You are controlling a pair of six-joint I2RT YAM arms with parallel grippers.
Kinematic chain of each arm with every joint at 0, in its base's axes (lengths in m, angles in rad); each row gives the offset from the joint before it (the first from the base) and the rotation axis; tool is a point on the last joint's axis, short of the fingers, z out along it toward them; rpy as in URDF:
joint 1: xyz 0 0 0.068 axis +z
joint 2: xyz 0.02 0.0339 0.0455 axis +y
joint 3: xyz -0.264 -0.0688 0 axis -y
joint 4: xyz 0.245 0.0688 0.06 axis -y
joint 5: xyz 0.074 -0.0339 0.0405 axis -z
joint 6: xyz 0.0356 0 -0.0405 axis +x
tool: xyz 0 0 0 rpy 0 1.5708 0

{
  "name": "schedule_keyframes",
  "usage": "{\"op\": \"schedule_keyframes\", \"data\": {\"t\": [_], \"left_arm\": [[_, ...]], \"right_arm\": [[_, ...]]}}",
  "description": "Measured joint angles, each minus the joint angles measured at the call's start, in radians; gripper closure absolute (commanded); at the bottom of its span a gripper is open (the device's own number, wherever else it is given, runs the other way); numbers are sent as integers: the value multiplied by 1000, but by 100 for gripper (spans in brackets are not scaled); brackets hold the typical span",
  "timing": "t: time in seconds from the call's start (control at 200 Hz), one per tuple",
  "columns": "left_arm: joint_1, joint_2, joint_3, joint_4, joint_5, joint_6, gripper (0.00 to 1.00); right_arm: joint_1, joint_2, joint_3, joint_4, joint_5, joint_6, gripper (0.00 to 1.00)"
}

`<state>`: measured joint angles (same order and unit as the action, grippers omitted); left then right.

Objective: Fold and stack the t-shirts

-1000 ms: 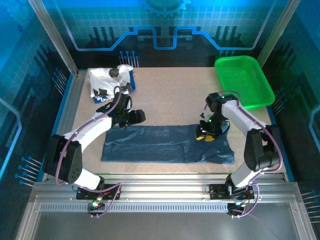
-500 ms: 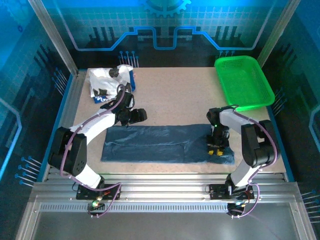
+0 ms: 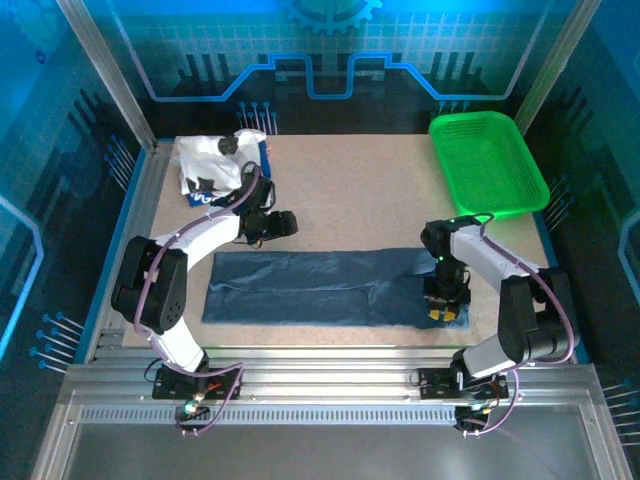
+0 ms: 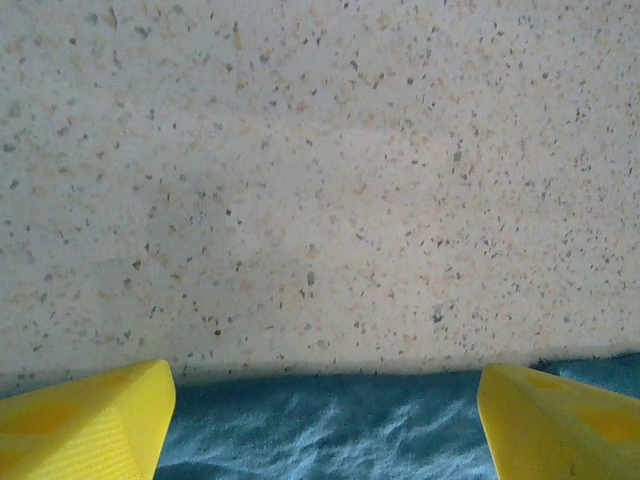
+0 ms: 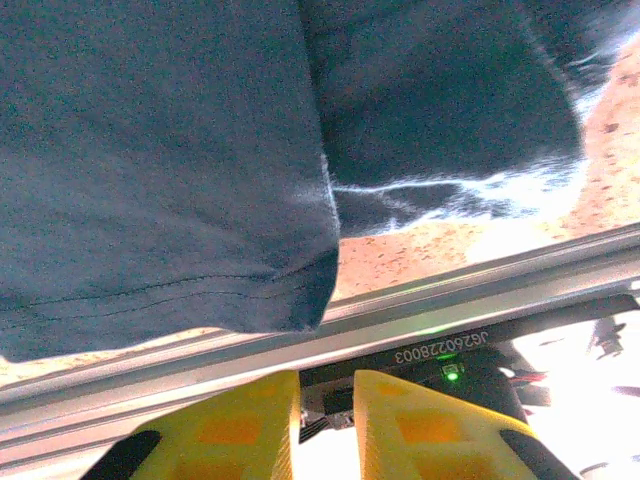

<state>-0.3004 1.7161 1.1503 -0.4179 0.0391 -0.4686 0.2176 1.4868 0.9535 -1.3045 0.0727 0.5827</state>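
The dark slate-blue t-shirt (image 3: 320, 288) lies folded into a long strip across the near half of the table. My left gripper (image 3: 283, 224) hovers at the strip's far edge near its left end; in the left wrist view it (image 4: 325, 425) is open, yellow fingers (image 4: 85, 420) wide apart, with the cloth edge (image 4: 320, 430) low between them. My right gripper (image 3: 441, 312) sits over the strip's right end by the near edge. In the right wrist view it (image 5: 328, 385) is shut with only a thin gap, empty, and the blue cloth (image 5: 150, 150) lies ahead of it. The white printed t-shirt (image 3: 212, 165) lies crumpled at the back left.
The green mesh basket (image 3: 488, 160) stands at the back right corner. An aluminium rail (image 3: 350, 355) borders the table's near edge, and the same rail (image 5: 420, 305) runs close in front of my right fingers. Speckled bare tabletop (image 3: 350, 200) spans the middle.
My right gripper has moved from the strip's far right edge toward the near edge, over the right end. My left gripper has shifted slightly farther back.
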Motion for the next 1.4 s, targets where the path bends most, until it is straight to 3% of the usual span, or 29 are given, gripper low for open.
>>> {"op": "schedule_keyframes", "data": {"t": [0.22,0.455,0.645,0.89,1.065,1.216,1.401], "left_arm": [[35,58,56,-40,-27,-12,22],[132,122,59,-115,-55,-60,44],[219,144,58,-182,-96,-87,53],[272,167,44,-220,-137,-90,55],[282,155,26,-209,-132,-92,55],[298,136,2,-205,-128,-103,55],[304,77,-69,-186,-106,-114,51]], "right_arm": [[-34,82,230,91,40,2,75],[-112,393,262,296,20,46,75],[-117,538,459,254,2,85,74],[-98,759,831,195,6,98,72],[-89,992,1252,112,-14,94,67],[-86,1202,1634,126,-103,121,65],[-90,1269,1685,380,-296,276,61]]}}
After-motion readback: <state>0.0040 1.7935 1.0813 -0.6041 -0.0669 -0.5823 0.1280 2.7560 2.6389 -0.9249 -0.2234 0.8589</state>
